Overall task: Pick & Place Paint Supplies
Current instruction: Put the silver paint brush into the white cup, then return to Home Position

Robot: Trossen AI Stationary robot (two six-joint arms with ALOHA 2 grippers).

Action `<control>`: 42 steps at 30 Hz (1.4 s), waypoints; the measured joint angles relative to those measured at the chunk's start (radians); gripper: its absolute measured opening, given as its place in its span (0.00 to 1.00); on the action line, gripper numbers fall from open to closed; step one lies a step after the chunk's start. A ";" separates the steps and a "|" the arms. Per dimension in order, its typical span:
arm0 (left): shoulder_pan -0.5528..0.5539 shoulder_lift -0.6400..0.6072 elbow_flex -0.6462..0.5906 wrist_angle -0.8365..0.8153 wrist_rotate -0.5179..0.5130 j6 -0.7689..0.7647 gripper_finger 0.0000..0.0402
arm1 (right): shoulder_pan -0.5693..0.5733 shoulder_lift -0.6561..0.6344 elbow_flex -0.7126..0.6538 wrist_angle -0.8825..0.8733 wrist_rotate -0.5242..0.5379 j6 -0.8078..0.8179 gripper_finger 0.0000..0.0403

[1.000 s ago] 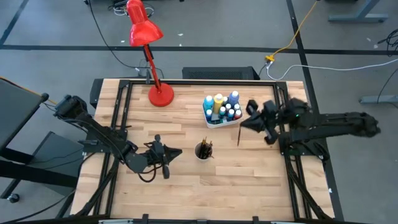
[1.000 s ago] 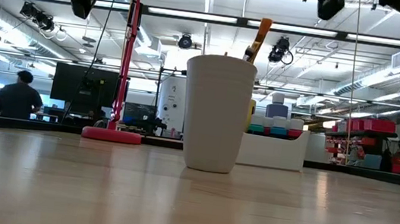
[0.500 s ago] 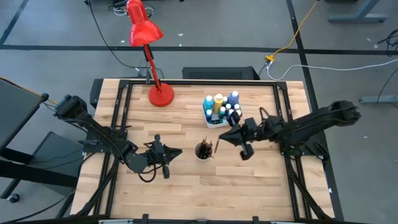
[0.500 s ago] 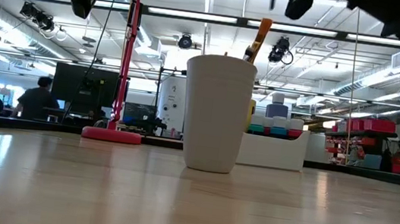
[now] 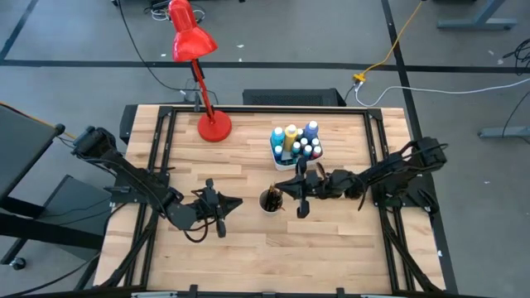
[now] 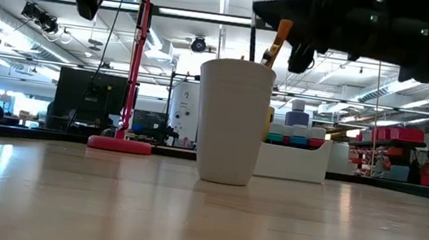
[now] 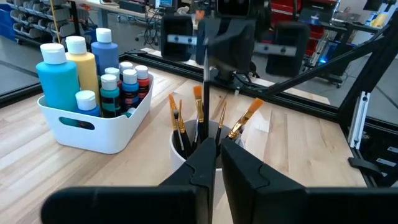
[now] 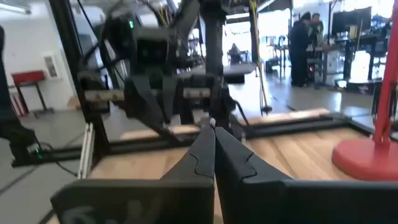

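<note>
Above table (image 5: 248,248), right end effector (image 5: 287,188) clamps brush (image 7: 206,87).

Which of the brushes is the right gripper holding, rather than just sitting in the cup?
The black-handled brush standing straight up above the white cup, pinched by the right gripper. The orange-bristled brushes just lean loose inside.

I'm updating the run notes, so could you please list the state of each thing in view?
White cup: upright, holding several brushes.
White tub: upright, full of capped paint bottles.
Thin black brush: vertical above the cup, held by right gripper.
Left gripper: shut, empty, beside the cup.
Red desk lamp: standing.
</note>
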 joint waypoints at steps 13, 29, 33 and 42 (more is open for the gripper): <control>0.000 0.000 0.000 0.000 0.004 0.000 0.08 | 0.000 0.025 0.000 -0.019 0.000 0.000 0.09; 0.000 0.000 0.000 0.000 0.004 0.025 0.08 | 0.000 0.019 0.000 0.099 -0.066 -0.002 0.25; 0.000 0.000 0.000 0.007 -0.024 0.126 0.08 | -0.017 -0.038 0.000 0.022 -0.197 -0.027 0.25; -0.017 -0.115 0.000 0.098 -0.052 0.311 0.08 | -0.052 -0.400 0.000 -0.597 -0.175 -0.136 0.18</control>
